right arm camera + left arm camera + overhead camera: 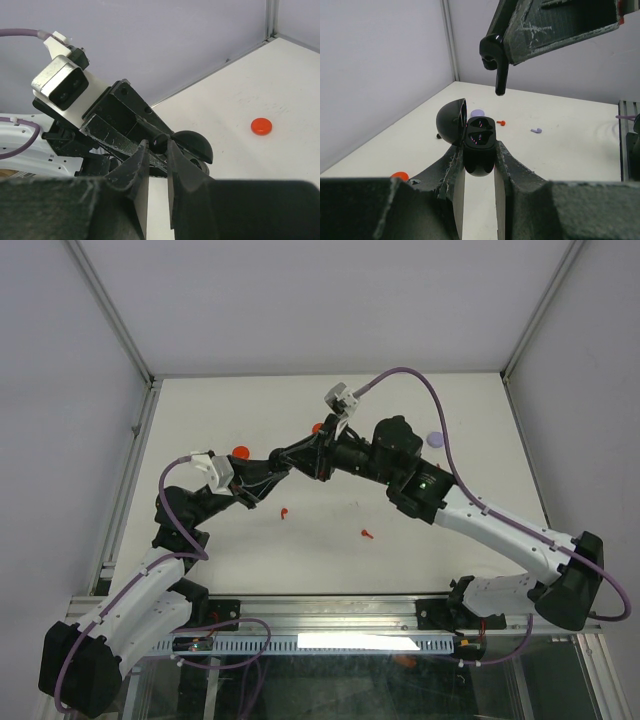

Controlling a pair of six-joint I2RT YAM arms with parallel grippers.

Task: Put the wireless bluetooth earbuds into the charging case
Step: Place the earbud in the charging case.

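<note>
- The black earbud [495, 55] shows only in the wrist views. From above it is lost where the left arm [225, 490] and right arm [400, 455] meet.
- A red disc [316, 427] just beyond the case is half covered by the arms.
- A small dark thing [438, 135] on the desk [560, 150], just left of the case's lid, is too small to name.
- Case: glossy black, with the lid swung open to the left and two wells facing up, a faint purple glint inside.
- Black earbud: glossy, hanging stem-down above the case and apart from it, a little right of the wells.
- Beyond the case on the desk lie a red earbud [501, 122], a lavender earbud [536, 131] and a lavender disc [477, 113].
- Left pincer [479, 150]: nearly closed, clamped on the case's lower body.
- Right pincer [157, 145]: pinched tight on the black earbud's head, with the stem free below.
</note>
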